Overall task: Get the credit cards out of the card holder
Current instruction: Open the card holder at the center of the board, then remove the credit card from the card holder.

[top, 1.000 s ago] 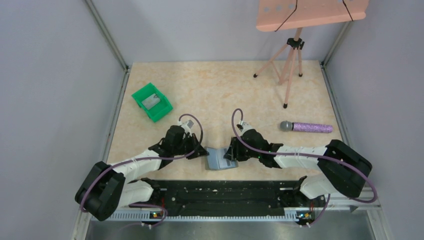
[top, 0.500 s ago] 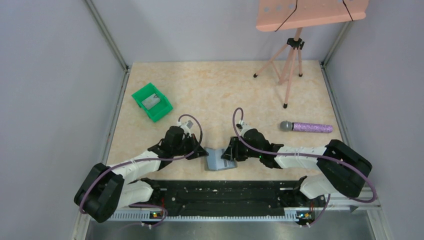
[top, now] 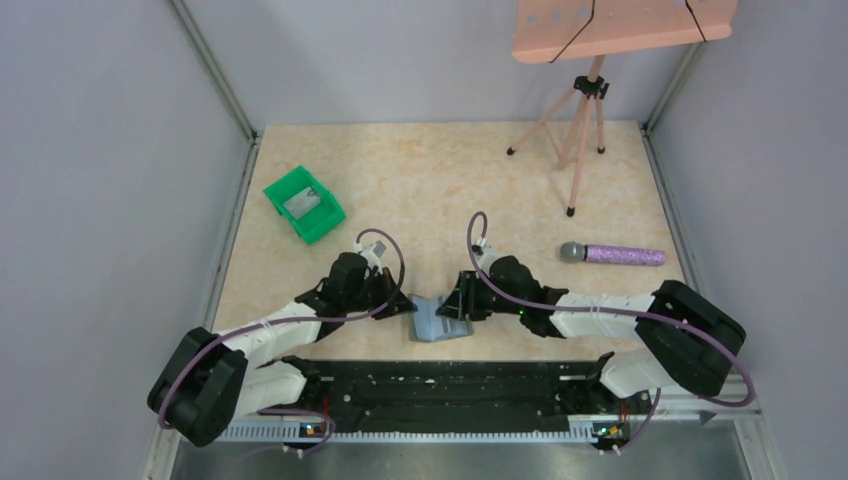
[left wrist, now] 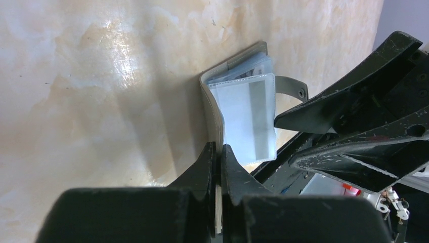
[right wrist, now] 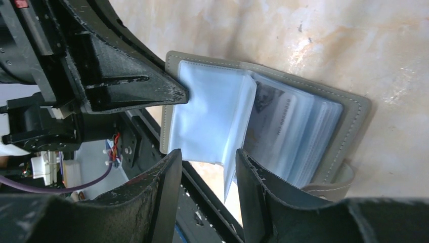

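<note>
- Card holder (top: 438, 318): grey, open, on the desk (top: 420, 180) at its near edge, between the two end effectors. The right cover lies flat and the left cover is tilted up. Clear sleeves (right wrist: 207, 119) fan out inside, and a snap strap (left wrist: 291, 87) sticks out from one cover.
- Left end effector (left wrist: 217, 152): jaws closed tight, pinching the edge of the holder's raised left cover.
- Right end effector (right wrist: 208, 154): jaws about half open, astride one loose sleeve at the holder's middle. A gap shows on both sides and nothing is clamped.
- Bin (top: 303, 203): green, well apart from the holder, far-left of it, with a flat grey item inside.
- Microphone (top: 612, 255): purple, lying right of the holder and a little farther back.
- Tripod (top: 580, 120): pink, far-right of the holder, at the desk's back.
</note>
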`<action>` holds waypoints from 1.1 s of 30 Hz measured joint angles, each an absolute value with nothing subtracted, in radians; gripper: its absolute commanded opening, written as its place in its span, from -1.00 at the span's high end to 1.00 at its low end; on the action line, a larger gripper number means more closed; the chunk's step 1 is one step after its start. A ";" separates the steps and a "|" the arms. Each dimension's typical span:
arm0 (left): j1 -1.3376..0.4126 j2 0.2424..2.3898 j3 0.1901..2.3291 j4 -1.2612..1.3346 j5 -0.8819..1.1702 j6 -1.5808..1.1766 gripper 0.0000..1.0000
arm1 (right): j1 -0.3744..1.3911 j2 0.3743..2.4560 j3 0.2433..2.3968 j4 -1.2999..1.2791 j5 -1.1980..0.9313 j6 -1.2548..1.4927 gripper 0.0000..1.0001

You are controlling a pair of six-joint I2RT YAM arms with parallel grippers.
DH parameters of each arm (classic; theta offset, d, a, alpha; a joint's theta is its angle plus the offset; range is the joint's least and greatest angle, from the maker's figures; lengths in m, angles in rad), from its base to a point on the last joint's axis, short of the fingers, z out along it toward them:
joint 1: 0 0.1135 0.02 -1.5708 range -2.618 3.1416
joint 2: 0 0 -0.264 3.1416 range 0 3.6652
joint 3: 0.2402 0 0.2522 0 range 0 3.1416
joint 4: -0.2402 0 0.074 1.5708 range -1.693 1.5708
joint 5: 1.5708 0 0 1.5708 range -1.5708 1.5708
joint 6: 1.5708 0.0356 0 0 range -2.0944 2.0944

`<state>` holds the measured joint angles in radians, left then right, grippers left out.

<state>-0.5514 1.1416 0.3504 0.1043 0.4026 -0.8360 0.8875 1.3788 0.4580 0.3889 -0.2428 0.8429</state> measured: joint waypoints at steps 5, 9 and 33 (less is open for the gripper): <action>-0.551 1.141 0.350 0.105 0.403 -0.836 1.00 | 0.892 1.376 0.458 0.411 -0.259 0.854 0.12; -0.552 1.141 0.349 0.105 0.403 -0.839 1.00 | 0.909 1.376 0.460 0.429 -0.266 0.860 0.12; -0.556 1.079 0.344 0.042 0.341 -0.866 -0.16 | 0.971 1.431 0.500 0.433 -0.287 0.852 0.17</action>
<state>-0.5564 1.0794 0.3435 0.0418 0.3412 -0.8658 0.9714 1.4311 0.4999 0.4328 -0.2871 0.8524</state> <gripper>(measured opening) 0.544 0.419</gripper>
